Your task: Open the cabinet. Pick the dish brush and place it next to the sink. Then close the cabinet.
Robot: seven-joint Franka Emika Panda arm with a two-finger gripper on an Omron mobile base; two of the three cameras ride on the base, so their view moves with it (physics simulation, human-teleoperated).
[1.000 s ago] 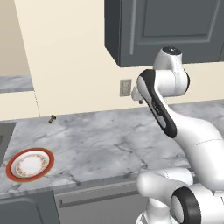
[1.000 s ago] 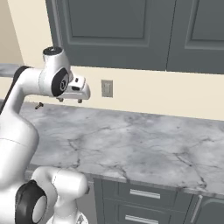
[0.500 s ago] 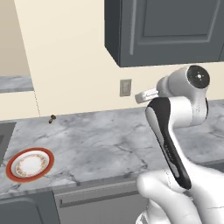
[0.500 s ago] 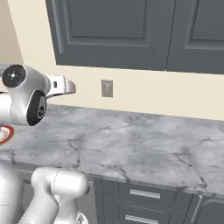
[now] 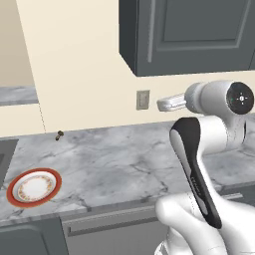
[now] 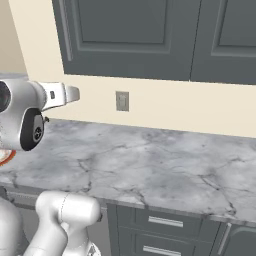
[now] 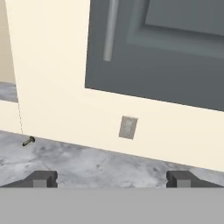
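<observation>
The pincer (image 7: 111, 178) stands released, its two dark fingertips (image 7: 41, 178) set wide apart with nothing between them. It hangs in the air above the marble counter (image 5: 114, 164), pointing toward the cream back wall.

The cabinet (image 5: 194, 35) hangs on that wall above the counter, dark grey with a recessed-panel door, and the door is shut. In the hand view its lower left corner sits straight ahead and above, with a pale bar handle (image 7: 110, 30) running upright along the door's left side. In the right base view the cabinet (image 6: 130, 37) spans the top of the picture as two closed doors side by side.

Below the cabinet a small grey wall switch plate (image 5: 143, 99) is set in the wall, just above the counter's back edge.

A tiny dark knob-like object (image 5: 59, 135) lies at the counter's back edge toward the left; what it is cannot be told.

A white plate with a red rim (image 5: 34, 187) lies near the counter's front left corner. Just beyond it, at the counter's left end, a sliver of the dark sunken sink (image 5: 4, 158) shows.
</observation>
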